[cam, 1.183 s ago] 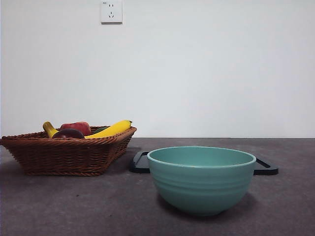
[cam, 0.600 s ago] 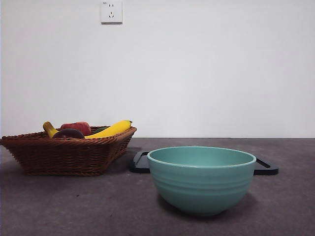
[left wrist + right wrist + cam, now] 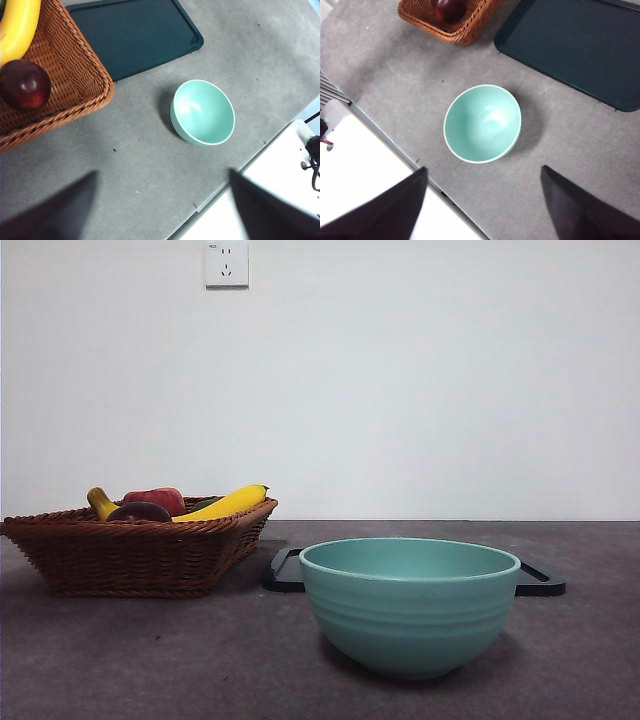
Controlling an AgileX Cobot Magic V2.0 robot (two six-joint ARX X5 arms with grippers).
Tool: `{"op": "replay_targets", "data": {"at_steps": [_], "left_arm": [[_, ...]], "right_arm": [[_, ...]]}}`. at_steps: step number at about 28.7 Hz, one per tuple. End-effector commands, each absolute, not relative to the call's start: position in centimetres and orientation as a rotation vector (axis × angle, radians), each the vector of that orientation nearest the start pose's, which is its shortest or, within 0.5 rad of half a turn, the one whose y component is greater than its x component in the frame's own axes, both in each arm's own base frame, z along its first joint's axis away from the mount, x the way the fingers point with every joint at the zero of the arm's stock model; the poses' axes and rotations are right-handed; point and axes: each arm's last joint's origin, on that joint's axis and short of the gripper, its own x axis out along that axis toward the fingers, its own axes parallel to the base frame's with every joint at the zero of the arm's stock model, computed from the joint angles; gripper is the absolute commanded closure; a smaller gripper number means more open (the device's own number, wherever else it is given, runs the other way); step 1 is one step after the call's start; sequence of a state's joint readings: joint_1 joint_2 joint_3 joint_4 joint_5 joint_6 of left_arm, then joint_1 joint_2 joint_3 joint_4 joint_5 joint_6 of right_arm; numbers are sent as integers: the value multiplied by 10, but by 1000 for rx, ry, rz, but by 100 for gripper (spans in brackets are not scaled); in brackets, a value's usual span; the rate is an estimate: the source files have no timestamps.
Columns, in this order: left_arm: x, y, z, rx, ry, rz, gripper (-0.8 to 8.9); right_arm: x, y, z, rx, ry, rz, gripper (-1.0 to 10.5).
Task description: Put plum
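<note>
The plum (image 3: pixel 24 84), dark maroon and glossy, lies in the wicker basket (image 3: pixel 75 70) beside a yellow banana (image 3: pixel 17 25). In the front view the plum (image 3: pixel 139 511) peeks over the basket's (image 3: pixel 140 555) rim at the left; the right wrist view shows the plum (image 3: pixel 448 8) at the frame edge. My left gripper (image 3: pixel 160 210) hangs high above the table, open and empty, well away from the basket. High and off to the side of the bowl, my right gripper (image 3: pixel 482 205) is open too and holds nothing.
An empty teal bowl (image 3: pixel 409 603) stands on the grey table in front of a dark flat tray (image 3: pixel 540 580). A red fruit (image 3: pixel 156 499) and a banana (image 3: pixel 225 504) share the basket. The table's edge (image 3: pixel 220 187) runs close to the bowl.
</note>
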State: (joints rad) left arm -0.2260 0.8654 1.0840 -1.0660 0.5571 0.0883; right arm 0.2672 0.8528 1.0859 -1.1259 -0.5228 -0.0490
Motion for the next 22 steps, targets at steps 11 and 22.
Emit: {"op": "replay_targets", "data": {"at_steps": [11,22], "left_arm": [[136,-47,350,-59,819,-765,311],[165,-56,343,-17,824,-650,314]], "right_arm": [[122,49,350,67,871,764,552],[123,49,351,78,862,759,552]]}}
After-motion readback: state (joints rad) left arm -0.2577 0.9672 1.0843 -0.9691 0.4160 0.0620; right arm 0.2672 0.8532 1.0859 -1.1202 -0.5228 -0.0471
